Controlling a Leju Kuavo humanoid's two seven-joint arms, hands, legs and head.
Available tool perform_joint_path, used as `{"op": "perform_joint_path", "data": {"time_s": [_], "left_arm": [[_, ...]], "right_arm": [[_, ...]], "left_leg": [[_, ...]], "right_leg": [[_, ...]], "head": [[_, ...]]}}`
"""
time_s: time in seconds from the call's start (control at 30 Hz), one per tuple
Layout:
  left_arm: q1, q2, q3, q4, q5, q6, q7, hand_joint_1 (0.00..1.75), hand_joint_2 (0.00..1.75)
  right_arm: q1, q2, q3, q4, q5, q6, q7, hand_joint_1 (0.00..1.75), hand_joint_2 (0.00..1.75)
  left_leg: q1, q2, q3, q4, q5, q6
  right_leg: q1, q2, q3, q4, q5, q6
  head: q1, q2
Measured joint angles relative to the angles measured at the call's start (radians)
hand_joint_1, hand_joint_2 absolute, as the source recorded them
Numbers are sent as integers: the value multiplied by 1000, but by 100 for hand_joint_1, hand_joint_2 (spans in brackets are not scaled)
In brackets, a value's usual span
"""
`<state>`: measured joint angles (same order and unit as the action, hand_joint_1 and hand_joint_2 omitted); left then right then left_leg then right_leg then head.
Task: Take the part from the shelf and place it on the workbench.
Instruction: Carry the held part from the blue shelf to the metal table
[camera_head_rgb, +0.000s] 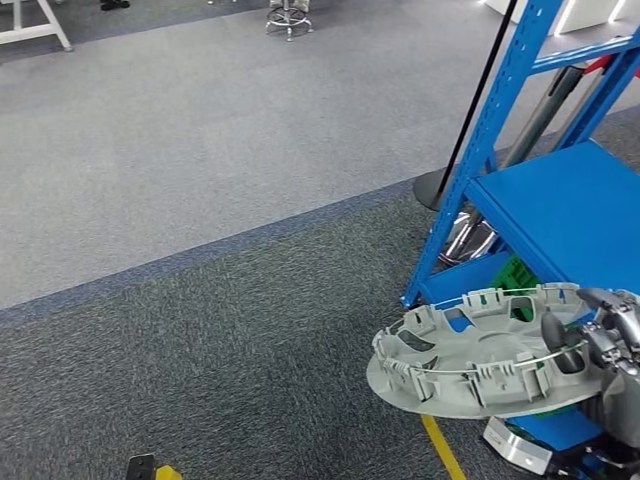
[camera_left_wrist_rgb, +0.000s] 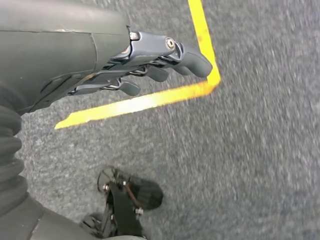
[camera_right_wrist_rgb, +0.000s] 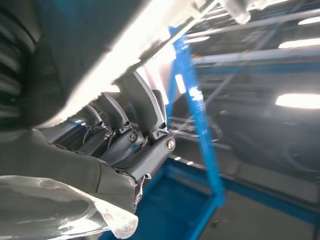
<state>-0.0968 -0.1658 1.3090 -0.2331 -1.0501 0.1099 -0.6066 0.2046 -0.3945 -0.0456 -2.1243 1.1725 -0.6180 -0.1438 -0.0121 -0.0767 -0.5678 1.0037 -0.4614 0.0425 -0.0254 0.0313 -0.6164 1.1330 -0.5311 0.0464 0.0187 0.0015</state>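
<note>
The part is a grey round wheel cover (camera_head_rgb: 483, 350) with clips and a wire ring on its upturned inner side. It hangs flat in the air in front of the blue shelf (camera_head_rgb: 573, 210), at the lower right of the head view. My right hand (camera_head_rgb: 607, 335) grips its right rim, thumb on top. In the right wrist view my curled fingers (camera_right_wrist_rgb: 128, 135) press up against the cover's pale underside (camera_right_wrist_rgb: 124, 45). My left hand (camera_left_wrist_rgb: 151, 65) hangs at my side over the carpet, fingers lightly curled and close together, holding nothing.
The blue shelf's upright post (camera_head_rgb: 483, 150) and lower deck stand just beyond the cover. A black stanchion base (camera_head_rgb: 434, 188) sits left of the shelf. Yellow floor tape (camera_head_rgb: 441, 445) runs under the cover; its corner (camera_left_wrist_rgb: 211, 80) lies near my left hand. Open grey carpet (camera_head_rgb: 189, 200) spreads to the left.
</note>
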Motion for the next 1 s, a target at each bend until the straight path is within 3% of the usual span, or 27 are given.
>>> {"op": "perform_joint_path", "data": {"time_s": [0.03, 0.1, 0.17, 0.23, 0.3, 0.37, 0.4, 0.43, 0.47, 0.53, 0.6, 0.67, 0.7, 0.77, 0.8, 0.87, 0.9, 0.93, 1.0], "left_arm": [[-2, 0, -3, 0, -3, 1, -1, 0, 175], [-5, 0, -8, 0, -7, 2, -2, 0, 175], [-5, 1, -11, 0, -8, 3, -3, 0, 175], [-3, 1, -12, 0, -9, 8, -3, 0, 175], [-5, 1, -13, 0, -8, 14, -3, 0, 175], [-6, 1, -13, 0, -7, 17, 0, 0, 175], [-5, 1, -13, 0, -8, 19, 3, 0, 175], [-4, 1, -14, 0, -8, 20, 6, 0, 175], [-3, 2, -15, 0, -9, 21, 8, 0, 175], [-1, 5, -17, 0, -14, 26, 14, 0, 175], [-3, 7, -19, 0, -21, 32, 24, 0, 175], [-2, 11, -25, 0, -30, 39, 37, 0, 175], [-1, 13, -30, 0, -38, 43, 46, 0, 175], [0, 15, -42, 0, -62, 47, 64, 0, 175], [-1, 16, -50, 0, -74, 48, 76, 0, 175], [-1, 16, -63, 0, -91, 48, 104, 0, 175], [0, 17, -68, 0, -94, 50, 121, 0, 175], [2, 18, -72, 0, -95, 53, 137, 0, 175], [5, 21, -76, 0, -95, 63, 164, 0, 175]], "right_arm": [[-25, -7, 11, 9, 3, 15, 1, 175, 175], [-78, -18, 38, 29, 12, 40, 6, 175, 175], [-128, -27, 65, 46, 18, 56, 13, 175, 175], [-172, -37, 90, 58, 19, 67, 24, 175, 175], [-213, -52, 114, 67, 17, 82, 38, 175, 175], [-254, -68, 138, 76, 13, 99, 47, 175, 175], [-273, -74, 149, 81, 10, 108, 50, 175, 175], [-293, -80, 159, 87, 7, 117, 53, 175, 175], [-312, -85, 169, 91, 3, 126, 55, 175, 175], [-353, -97, 187, 101, -3, 143, 57, 175, 175], [-391, -107, 202, 109, -8, 159, 58, 175, 175], [-426, -114, 217, 118, -13, 174, 59, 175, 175], [-444, -118, 226, 122, -15, 181, 60, 175, 175], [-475, -128, 239, 129, -19, 190, 64, 175, 175], [-486, -134, 245, 133, -22, 194, 66, 175, 175], [-501, -145, 256, 140, -26, 199, 70, 175, 175], [-506, -149, 263, 143, -28, 199, 72, 175, 175], [-511, -153, 269, 147, -30, 200, 74, 175, 175], [-520, -159, 278, 150, -32, 200, 77, 175, 175]], "left_leg": [[0, -12, -4, 6, -1, -3], [2, -35, -16, 12, 2, -15], [5, -56, -26, 13, 6, -27], [3, -28, -40, 41, -12, -38], [2, 31, -88, 142, -64, -46], [7, 56, -151, 265, -110, -50], [8, 61, -166, 292, -109, -50], [9, 64, -164, 283, -89, -49], [9, 71, -144, 235, -54, -46], [0, 118, -85, 104, 11, -36], [-12, 155, -58, 34, 26, -24], [-16, 141, -57, 25, 20, -14], [-14, 128, -55, 21, 22, -10], [-7, 103, -49, 13, 25, 0], [-5, 90, -48, 11, 25, 3], [-3, 61, -48, 12, 24, 7], [-3, 46, -47, 12, 24, 8], [-2, 31, -46, 13, 23, 7], [2, -1, -44, 17, 20, 3]], "right_leg": [[-3, 24, 30, -64, 24, 0], [-5, 55, 58, -116, 30, -2], [-4, 35, 61, -120, 29, -10], [-4, 6, 68, -127, 31, -22], [-1, -24, 74, -131, 29, -32], [5, -56, 77, -130, 24, -37], [7, -71, 79, -130, 22, -38], [9, -87, 82, -129, 19, -38], [10, -100, 86, -129, 15, -37], [14, -124, 95, -128, 6, -33], [19, -145, 97, -126, -2, -25], [21, -166, 100, -127, -8, -15], [19, -157, 101, -123, -15, -9], [13, -101, 75, -66, -51, -2], [11, -65, 43, -6, -78, 0], [9, -38, -35, 129, -123, 3], [9, -35, -62, 163, -122, 5], [8, -33, -72, 161, -102, 6], [3, -18, -40, 57, -18, 9]], "head": [[-1, 0], [-2, 0], [-2, 0], [-9, 0], [-17, 0], [-18, 0], [-19, 0], [-19, 0], [-19, 0], [-19, 0], [-18, 0], [-18, 0], [-17, 0], [-14, 0], [-11, 0], [-9, 0], [-9, 0], [-9, 0], [-9, 0]]}}
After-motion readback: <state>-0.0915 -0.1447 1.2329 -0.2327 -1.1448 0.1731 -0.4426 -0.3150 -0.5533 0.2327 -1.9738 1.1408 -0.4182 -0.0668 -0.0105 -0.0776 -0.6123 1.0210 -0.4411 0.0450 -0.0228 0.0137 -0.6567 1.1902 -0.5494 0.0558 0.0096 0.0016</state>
